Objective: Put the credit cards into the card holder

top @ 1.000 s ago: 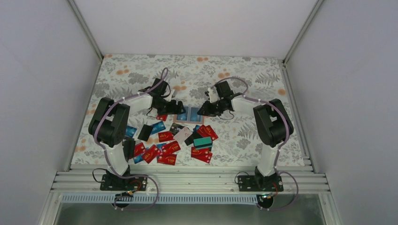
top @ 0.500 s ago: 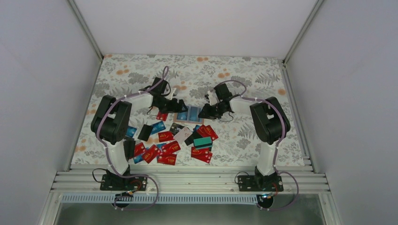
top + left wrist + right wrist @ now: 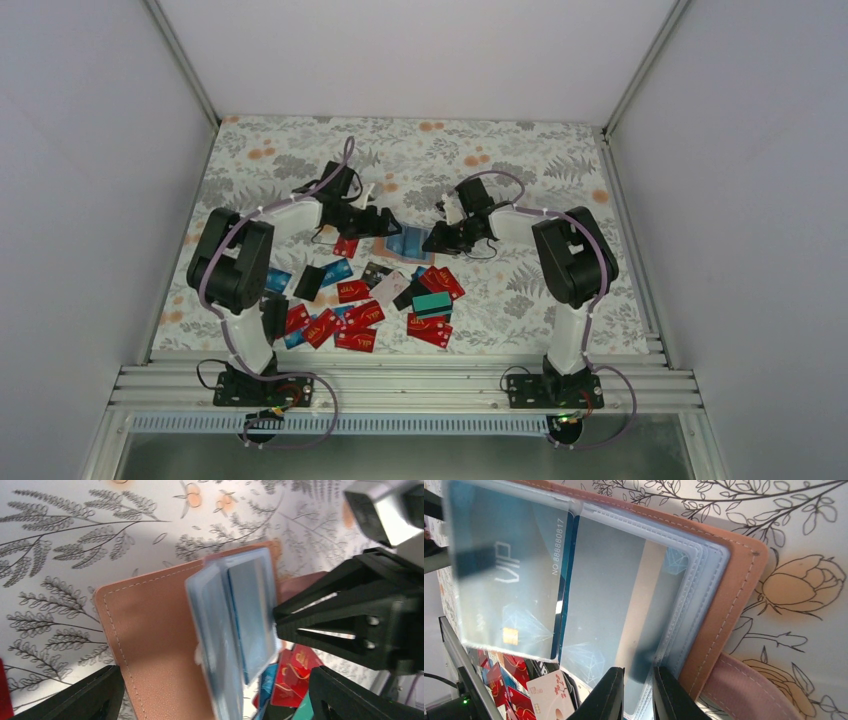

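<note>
The right gripper (image 3: 436,239) moved in from beside the card holder (image 3: 408,243) and pinched its clear sleeves, staying low across from the left gripper (image 3: 383,222), which shifted slightly farther out over the surface (image 3: 520,160).

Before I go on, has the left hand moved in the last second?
Yes, slightly. In the top view the left hand has drifted up the frame, away from the red card just below it.
</note>
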Robot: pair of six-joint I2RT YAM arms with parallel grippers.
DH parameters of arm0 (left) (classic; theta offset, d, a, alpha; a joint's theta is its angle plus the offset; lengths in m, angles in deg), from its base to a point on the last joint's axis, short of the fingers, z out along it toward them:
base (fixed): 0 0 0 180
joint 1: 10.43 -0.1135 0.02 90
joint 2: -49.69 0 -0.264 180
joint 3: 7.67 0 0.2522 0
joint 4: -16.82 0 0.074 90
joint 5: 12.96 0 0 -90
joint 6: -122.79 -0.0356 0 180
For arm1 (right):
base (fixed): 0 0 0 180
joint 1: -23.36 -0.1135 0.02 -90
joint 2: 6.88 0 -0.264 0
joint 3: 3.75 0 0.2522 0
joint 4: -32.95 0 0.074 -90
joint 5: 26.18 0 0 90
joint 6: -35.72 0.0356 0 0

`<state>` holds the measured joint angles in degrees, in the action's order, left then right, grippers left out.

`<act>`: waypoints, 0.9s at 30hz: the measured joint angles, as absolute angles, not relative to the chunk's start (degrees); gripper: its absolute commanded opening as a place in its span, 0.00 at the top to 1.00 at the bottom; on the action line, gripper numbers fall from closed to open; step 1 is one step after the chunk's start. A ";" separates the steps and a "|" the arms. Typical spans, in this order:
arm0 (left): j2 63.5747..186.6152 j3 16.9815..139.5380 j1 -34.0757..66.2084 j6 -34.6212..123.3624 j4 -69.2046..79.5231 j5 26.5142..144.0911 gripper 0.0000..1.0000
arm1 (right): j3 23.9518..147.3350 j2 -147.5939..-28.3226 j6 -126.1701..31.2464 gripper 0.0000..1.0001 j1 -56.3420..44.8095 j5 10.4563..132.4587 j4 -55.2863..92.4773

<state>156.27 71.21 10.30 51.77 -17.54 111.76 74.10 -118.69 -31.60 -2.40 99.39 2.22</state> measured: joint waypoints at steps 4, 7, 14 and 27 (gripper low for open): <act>154.46 71.28 10.30 52.39 -17.50 113.79 0.08 | 74.28 -118.69 -31.60 0.81 -2.42 99.32 2.00; 154.22 71.72 10.34 53.00 -17.15 115.35 0.09 | 74.61 -118.84 -31.60 0.82 -2.46 99.24 1.72; 154.22 72.22 10.82 54.46 -15.84 118.19 0.09 | 75.09 -119.01 -31.60 0.82 -2.51 99.13 1.19; 155.40 76.26 15.17 56.21 -14.94 119.96 0.10 | 76.82 -117.97 -31.82 0.81 -2.70 94.73 -2.63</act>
